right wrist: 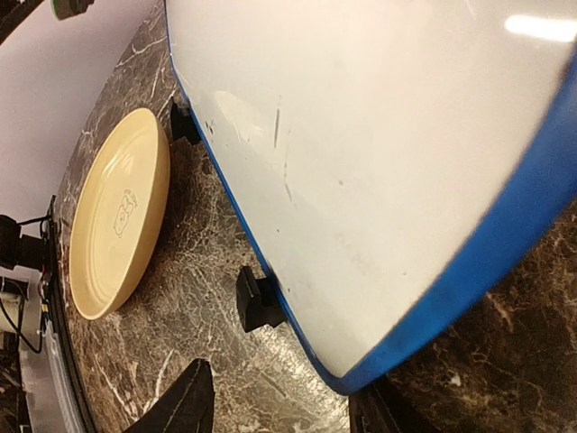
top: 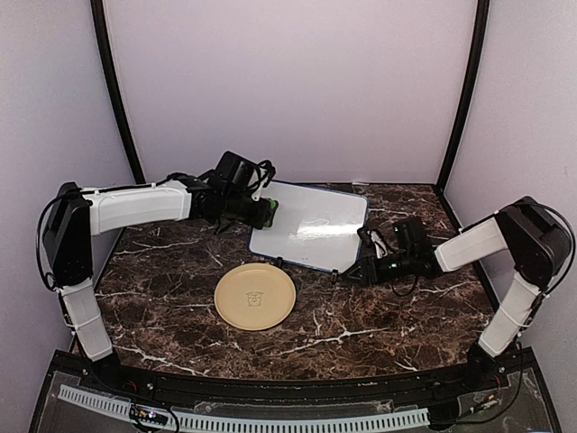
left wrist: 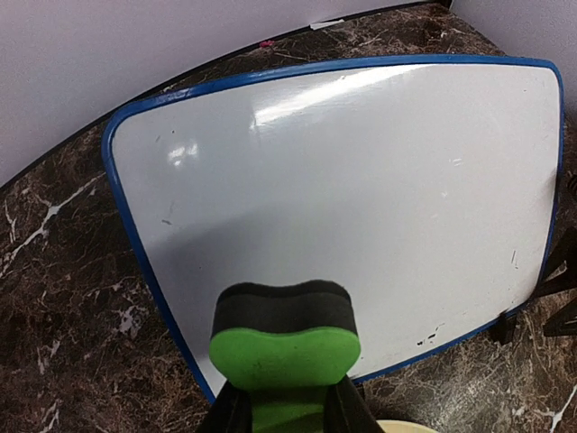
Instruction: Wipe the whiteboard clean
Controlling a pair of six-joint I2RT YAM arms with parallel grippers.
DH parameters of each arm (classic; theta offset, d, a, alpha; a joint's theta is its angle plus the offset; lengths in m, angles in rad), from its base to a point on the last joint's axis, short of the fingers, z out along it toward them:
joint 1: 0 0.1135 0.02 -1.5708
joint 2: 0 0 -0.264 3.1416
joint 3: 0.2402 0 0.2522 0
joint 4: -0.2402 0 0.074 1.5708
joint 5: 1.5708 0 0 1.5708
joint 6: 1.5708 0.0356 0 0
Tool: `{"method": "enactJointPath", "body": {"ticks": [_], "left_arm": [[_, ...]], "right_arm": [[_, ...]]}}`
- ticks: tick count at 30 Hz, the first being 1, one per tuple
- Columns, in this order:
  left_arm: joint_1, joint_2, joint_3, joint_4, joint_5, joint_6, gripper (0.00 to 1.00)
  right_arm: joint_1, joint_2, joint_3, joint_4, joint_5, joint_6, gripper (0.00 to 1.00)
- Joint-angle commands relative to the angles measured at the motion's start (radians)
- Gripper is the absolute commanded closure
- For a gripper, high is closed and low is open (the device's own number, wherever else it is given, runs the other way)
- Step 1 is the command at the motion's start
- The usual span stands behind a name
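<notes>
The whiteboard point(top: 311, 225) stands tilted on black easel feet point(right wrist: 257, 299) at the back middle of the table. Its blue-framed face is nearly all white, with a few small dark specks near its lower edge point(left wrist: 428, 338). My left gripper point(top: 262, 213) is shut on the green and black eraser point(left wrist: 284, 347) and holds it at the board's left end point(left wrist: 207, 298); whether it touches the board cannot be told. My right gripper point(top: 357, 271) is open, and its fingers straddle the board's near right corner point(right wrist: 347, 374) just above the table.
A round tan plate point(top: 255, 296) lies on the marble table in front of the board, and it also shows in the right wrist view point(right wrist: 117, 216). Grey walls close in the back and both sides.
</notes>
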Motion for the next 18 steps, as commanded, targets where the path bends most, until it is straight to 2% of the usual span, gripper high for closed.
{"method": "enactJointPath", "body": {"ticks": [1,3,8,18], "left_arm": [[0.008,-0.090,-0.062,0.014,-0.002,-0.026,1.00],[0.014,-0.118,-0.086,0.013,-0.001,-0.034,1.00],[0.051,-0.206,-0.147,-0.026,-0.001,-0.056,1.00],[0.121,-0.368,-0.271,-0.207,-0.028,-0.117,1.00]], "right_arm": [[-0.003,-0.101,-0.008,-0.038,0.031,0.011,0.46],[-0.003,-0.150,-0.012,-0.062,0.045,0.013,0.36],[-0.004,-0.279,-0.015,-0.161,0.098,0.010,0.24],[-0.018,-0.420,-0.038,-0.271,0.170,0.014,0.18]]}}
